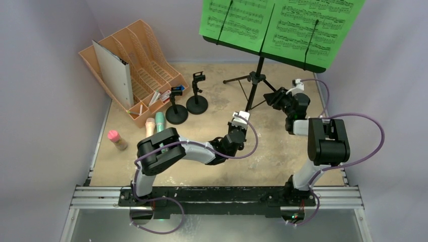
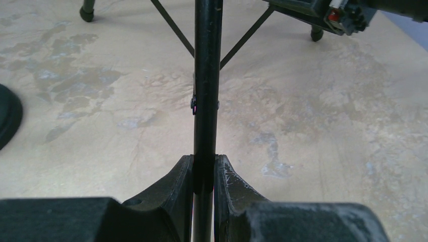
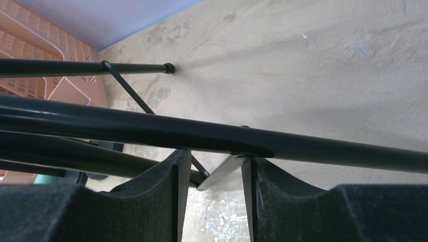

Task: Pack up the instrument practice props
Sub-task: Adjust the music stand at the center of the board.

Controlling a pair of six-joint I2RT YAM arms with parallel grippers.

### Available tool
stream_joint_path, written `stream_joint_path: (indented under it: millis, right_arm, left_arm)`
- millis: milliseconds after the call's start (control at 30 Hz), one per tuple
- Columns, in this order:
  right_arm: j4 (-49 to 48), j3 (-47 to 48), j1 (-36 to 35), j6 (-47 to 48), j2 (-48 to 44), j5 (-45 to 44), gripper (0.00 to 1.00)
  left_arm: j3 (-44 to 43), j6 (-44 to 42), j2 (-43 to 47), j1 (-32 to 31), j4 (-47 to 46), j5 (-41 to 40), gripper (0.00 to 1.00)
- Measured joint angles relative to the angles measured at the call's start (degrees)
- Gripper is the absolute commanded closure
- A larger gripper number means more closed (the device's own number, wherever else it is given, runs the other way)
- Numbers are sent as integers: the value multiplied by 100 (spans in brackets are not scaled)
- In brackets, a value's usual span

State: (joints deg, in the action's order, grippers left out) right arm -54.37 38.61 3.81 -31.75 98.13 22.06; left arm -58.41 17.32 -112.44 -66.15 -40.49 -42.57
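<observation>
Item: black tripod (image 1: 259,75), slim round matte tubing, standing at the rear of the mottled tabletop (image 1: 272,156), green sheet-music pages (image 1: 282,25) on its desk. The left gripper (image 2: 204,169) fingers are clenched on one leg, probably to steady it for folding. The right gripper (image 3: 209,166) fingers are parted, straddling a flat brace.

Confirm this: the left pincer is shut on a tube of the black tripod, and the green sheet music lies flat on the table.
Wrong in one part. The left pincer is shut on a tube of the black tripod, but the green sheet music stands on the music desk, as the top external view shows.
</observation>
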Motion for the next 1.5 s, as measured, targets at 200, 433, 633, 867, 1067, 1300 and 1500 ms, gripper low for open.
stream_joint_path:
  millis: [200, 433, 633, 867, 1067, 1300, 1500]
  right_arm:
    - [7, 146, 28, 175, 83, 2, 57]
    - [76, 350, 33, 295, 330, 177, 58]
    - [155, 494, 22, 407, 483, 415, 58]
    - [170, 824, -133, 538, 787, 706, 58]
    - [221, 1062, -212, 629, 898, 962, 47]
    - [391, 1023, -229, 684, 675, 990, 14]
    - [511, 485, -170, 706, -286, 549, 3]
  left_arm:
    - [-133, 195, -114, -76, -66, 195, 91]
    - [-173, 328, -214, -186, -278, 337, 89]
    - [-203, 402, -295, -278, -411, 330, 82]
    - [-210, 413, -306, -326, -511, 330, 62]
    - [-212, 317, -304, -374, -632, 326, 49]
    - [-15, 247, -7, -343, -796, 503, 39]
    - [188, 35, 737, -168, -621, 1043, 34]
